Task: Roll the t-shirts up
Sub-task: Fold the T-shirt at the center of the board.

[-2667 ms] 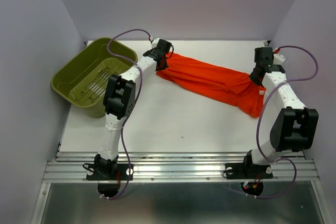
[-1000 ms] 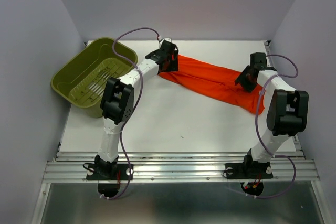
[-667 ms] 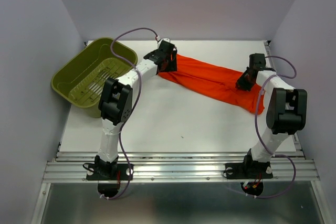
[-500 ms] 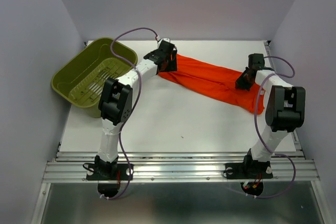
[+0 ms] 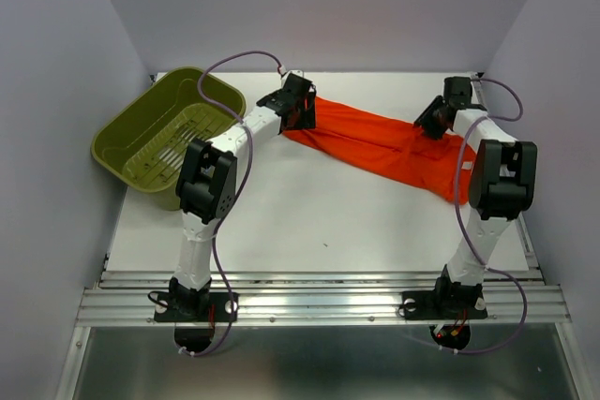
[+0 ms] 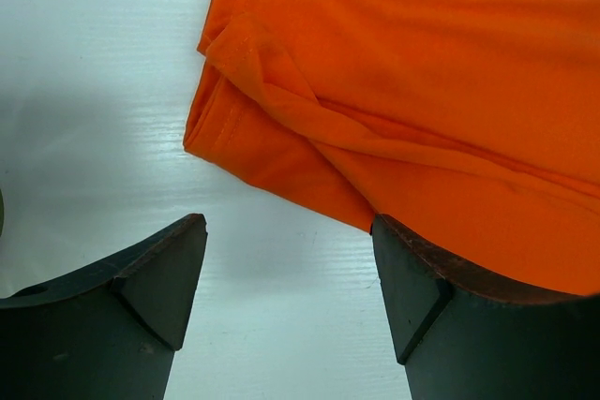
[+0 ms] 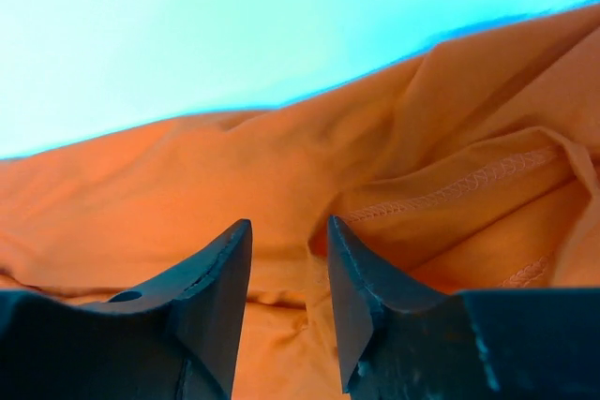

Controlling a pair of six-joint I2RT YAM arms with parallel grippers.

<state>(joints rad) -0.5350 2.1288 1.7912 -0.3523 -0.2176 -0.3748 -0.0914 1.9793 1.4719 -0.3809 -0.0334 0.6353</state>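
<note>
Since a second ago the right tool (image 5: 429, 122) has slid toward the far edge of the t-shirt (image 5: 380, 144), while the left tool (image 5: 298, 111) stays at the other end. The cloth lies right under the right tool, whose jaws are narrowly parted and pinch nothing. The left tool gapes wide, with the shirt's folded corner just ahead of it on the worktop (image 5: 309, 222). For a tidy roll, each tool should likely bite every layer at its end, then both turn together so the band winds evenly.

Bright, even overhead light — only soft shadows on the white tabletop (image 5: 309, 222). Right wrist view tints it cyan; left wrist view sharp, grey shadow at left.
</note>
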